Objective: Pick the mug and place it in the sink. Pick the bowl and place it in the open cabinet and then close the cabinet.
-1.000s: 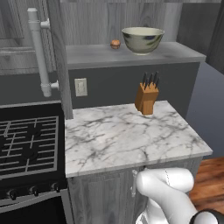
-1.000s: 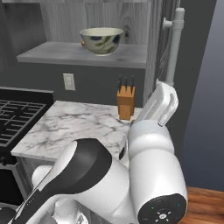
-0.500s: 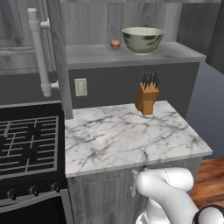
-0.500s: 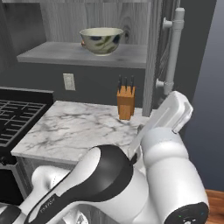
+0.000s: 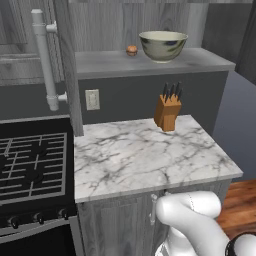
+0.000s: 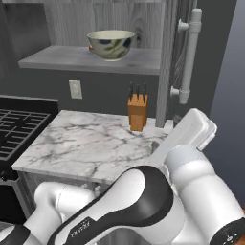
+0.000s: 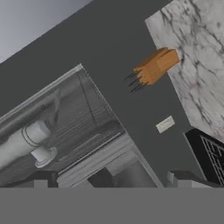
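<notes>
While facing the cabinet (image 7: 65, 127), claw (image 7: 116, 179) spread wide apart, holding nothing, touching nothing.

The white-veined marble counter (image 5: 150, 155) and the wooden knife block (image 5: 167, 114) are seen from behind-left and behind-right by the base views, looking forward and down. They are caught closer, rolled sideways, by the hand view.

A white marble counter (image 5: 145, 155) with grey veins sits on grey wood-grain base cabinets (image 5: 117, 225), beside a black gas stove (image 5: 30, 165). The dark grey wall (image 5: 130, 97) behind carries a pale outlet plate (image 5: 92, 99). A wooden knife block (image 5: 168, 112) stands near it. Reddish wood floor (image 5: 241, 205) shows at right.
</notes>
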Available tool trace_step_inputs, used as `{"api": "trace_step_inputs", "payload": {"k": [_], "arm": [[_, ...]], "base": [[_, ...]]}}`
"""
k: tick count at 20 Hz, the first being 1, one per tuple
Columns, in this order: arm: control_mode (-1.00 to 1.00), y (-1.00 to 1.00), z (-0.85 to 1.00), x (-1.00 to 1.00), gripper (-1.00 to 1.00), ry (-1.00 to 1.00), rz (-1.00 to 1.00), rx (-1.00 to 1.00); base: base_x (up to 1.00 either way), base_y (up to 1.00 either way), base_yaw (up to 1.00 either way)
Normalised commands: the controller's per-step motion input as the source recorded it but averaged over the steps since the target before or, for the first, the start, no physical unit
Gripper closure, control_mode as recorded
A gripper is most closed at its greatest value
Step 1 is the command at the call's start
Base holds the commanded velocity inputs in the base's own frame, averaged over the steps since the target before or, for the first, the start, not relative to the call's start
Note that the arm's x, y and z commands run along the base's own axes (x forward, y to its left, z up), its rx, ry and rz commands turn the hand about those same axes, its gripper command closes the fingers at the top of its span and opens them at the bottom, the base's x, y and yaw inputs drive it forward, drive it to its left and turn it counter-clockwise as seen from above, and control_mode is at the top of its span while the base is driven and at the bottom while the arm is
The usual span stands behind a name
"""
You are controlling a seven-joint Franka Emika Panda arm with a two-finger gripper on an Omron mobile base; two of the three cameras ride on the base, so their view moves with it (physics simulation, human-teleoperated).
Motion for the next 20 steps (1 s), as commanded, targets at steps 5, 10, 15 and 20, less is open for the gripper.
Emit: {"api": "trace_step_inputs", "payload": {"k": [5, 10, 15, 20], "arm": [[-1.00, -0.01, -0.10, 0.44, -1.00, 0.00, 0.10, 0.04], [-1.00, -0.06, -0.05, 0.42, -1.00, 0.00, 0.10, 0.03], [-1.00, -0.09, -0.15, 0.30, -1.00, 0.00, 0.15, 0.05], [-1.00, -0.08, -0.11, 0.28, -1.00, 0.00, 0.15, 0.03]], "base": [[0.00, 0.00, 0.00], [0.00, 0.00, 0.00], [0.00, 0.00, 0.00], [0.00, 0.00, 0.00]]}}
